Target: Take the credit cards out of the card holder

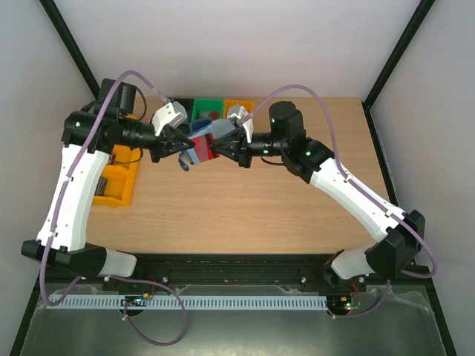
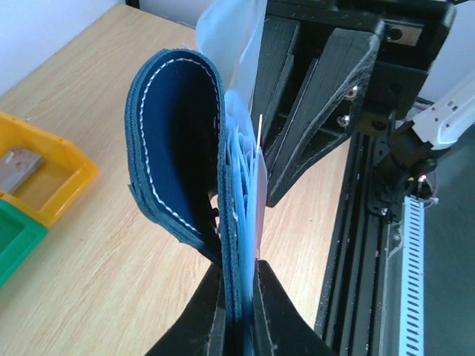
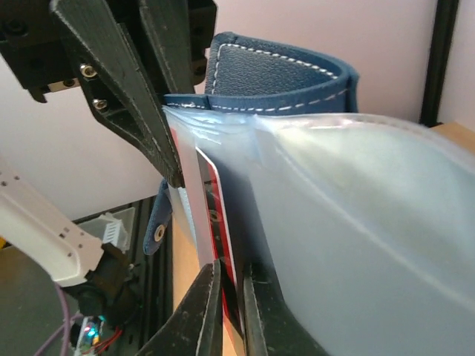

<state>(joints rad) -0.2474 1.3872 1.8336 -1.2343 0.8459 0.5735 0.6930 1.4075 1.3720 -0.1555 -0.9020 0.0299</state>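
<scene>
Holder (image 2: pixel 174 141) held off the bench (image 1: pixel 260 200), toward 12 o'clock in the top view, between two claws. Left claw (image 2: pixel 239 297), at the holder's 9 o'clock, is clamped tight on its navy edge, with the pale pockets fanned. Right claw (image 3: pixel 230 297), at 3 o'clock, pinches a red-edged card (image 3: pixel 220 222) beside a clear sleeve (image 3: pixel 349 222).

left hand (image 2: pixel 239 300) pinches card holder (image 2: pixel 174 148); cards (image 2: pixel 250 174) protrude
</scene>
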